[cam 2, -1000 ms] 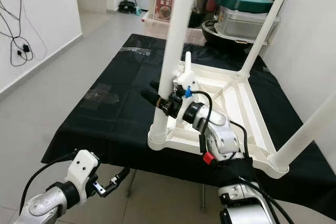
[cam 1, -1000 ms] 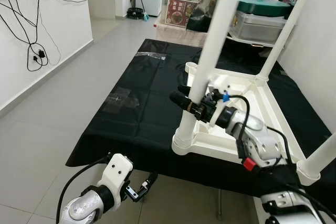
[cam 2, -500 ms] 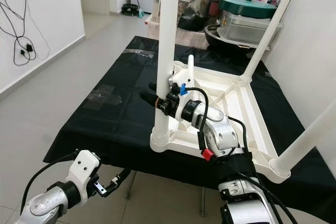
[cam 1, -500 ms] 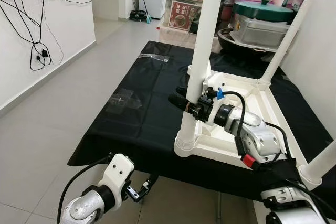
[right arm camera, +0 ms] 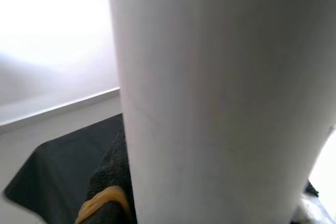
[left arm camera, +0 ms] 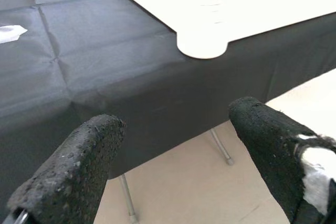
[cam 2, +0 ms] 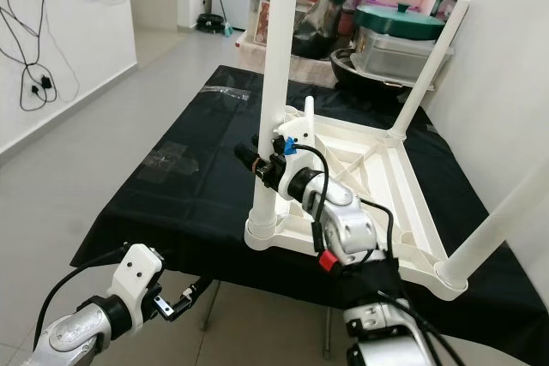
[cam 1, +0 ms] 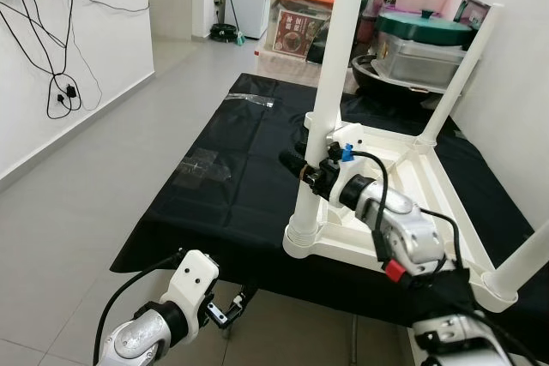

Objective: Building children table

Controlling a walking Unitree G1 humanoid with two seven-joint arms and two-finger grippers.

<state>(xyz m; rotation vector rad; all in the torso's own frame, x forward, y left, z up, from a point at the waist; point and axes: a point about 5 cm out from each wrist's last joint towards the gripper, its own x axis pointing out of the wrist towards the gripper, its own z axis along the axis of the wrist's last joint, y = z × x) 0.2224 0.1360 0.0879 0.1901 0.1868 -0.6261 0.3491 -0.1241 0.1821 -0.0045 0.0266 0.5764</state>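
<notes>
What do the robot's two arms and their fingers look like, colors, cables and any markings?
Both arms are silver metal with black joints and looping black cables. The right arm carries a red tag, a blue connector and a white bracket near the wrist. The left arm ends in a white wrist housing. The left fingers are long, black and rough-textured, one with a white patch.

We see the upturned children's table (cam 1: 420, 182) lying on the cloth-covered table (cam 1: 223, 169), toward its right side, with storage boxes (cam 1: 420, 40) behind it and cables (cam 1: 51, 83) on the wall to its left.
</notes>
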